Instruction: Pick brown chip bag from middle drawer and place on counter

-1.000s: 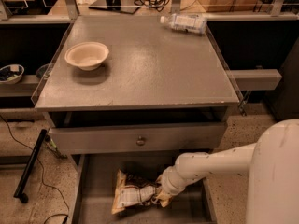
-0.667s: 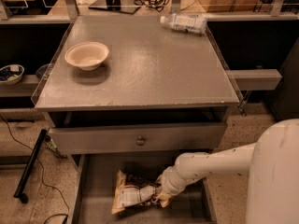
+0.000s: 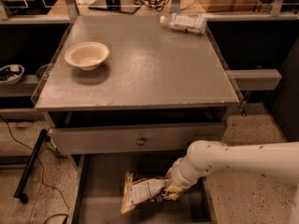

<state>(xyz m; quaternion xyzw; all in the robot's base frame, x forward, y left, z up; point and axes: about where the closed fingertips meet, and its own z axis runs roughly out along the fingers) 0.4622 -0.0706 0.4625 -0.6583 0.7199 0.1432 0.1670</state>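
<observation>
The brown chip bag [image 3: 142,191] lies tilted in the open middle drawer [image 3: 96,195] below the counter [image 3: 149,73], its white label panel facing up. My gripper [image 3: 172,190] reaches down into the drawer from the right on a white arm and is at the bag's right end, touching it. The bag's right edge is hidden behind the gripper.
A cream bowl [image 3: 87,55] sits on the counter's left side and a clear plastic bottle [image 3: 183,22] lies at its back right. A closed grey drawer front with a small knob [image 3: 140,140] is just above the open drawer. Cables and a black bar lie on the floor at left.
</observation>
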